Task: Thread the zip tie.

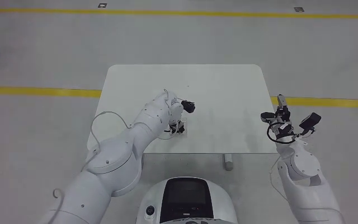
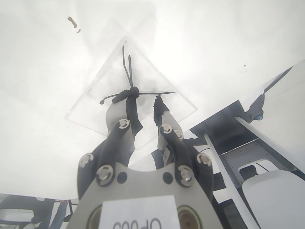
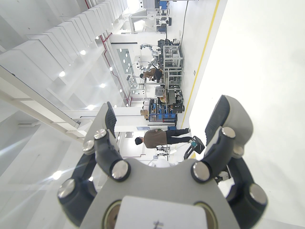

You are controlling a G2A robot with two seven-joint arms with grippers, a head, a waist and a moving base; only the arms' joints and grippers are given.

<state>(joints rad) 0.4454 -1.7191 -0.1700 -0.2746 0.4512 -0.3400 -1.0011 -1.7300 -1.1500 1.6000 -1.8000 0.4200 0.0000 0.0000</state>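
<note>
The left claw [image 2: 145, 96] points down at a clear sheet [image 2: 104, 79] near the middle of the table's [image 1: 224, 84] near edge, its jaws a little apart and gripping nothing. Zip ties [image 2: 130, 78] lie crossed on the sheet, one tape-wrapped tip touching the crossing and one tie running across the gap between the tips. Farther off, just past the table's right edge, the right claw [image 3: 165, 110] hangs wide open and empty.

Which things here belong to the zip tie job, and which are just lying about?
Job: thin black plastic zip ties; clear square plastic sheet under them; left gripper, open over them.
Lying about: small brown scrap on the white table; right gripper, open, off the table.
</note>
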